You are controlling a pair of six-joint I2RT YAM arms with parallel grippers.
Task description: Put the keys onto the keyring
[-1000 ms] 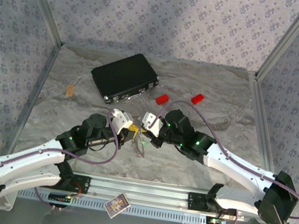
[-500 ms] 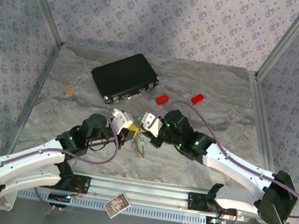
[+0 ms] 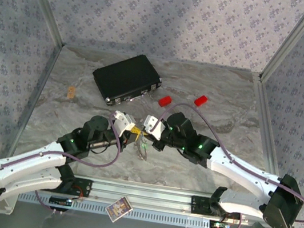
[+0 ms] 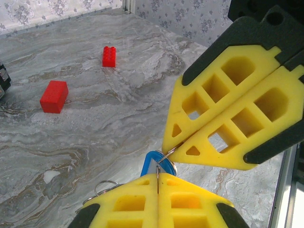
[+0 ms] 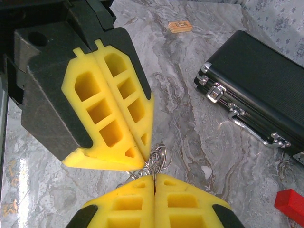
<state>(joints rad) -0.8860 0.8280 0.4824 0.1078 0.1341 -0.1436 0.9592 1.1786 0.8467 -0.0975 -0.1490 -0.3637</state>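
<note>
**Threading step, claws tip to tip over mid-table**

Step, as I judge it: working a key onto the keyring, with both claws nose to nose well above the table. To do it well I'd hold one claw fixed and move the other in tiny slides along the wire. I'd avoid any twist, since the chain is limp and would swing off line. I'd also hold the grip until the key's hole is clearly over the wire.

Left gripper [image 4: 157,176]: fingers pressed together, pinching a thin silver wire that I take for the keyring [image 5: 160,156]. The blue key [image 4: 151,164] sits touching, just beyond its tips.

Right gripper [image 5: 154,178]: fingers also pressed together, with bunched silver loops entering its seam. I can't tell if a key blade is in either pinch.

From above, a loop hangs below the tips beside a green fleck [image 3: 142,144], probably the green key. The red blocks [image 4: 53,96] and the case [image 5: 266,90] lie farther back, well apart.
</note>
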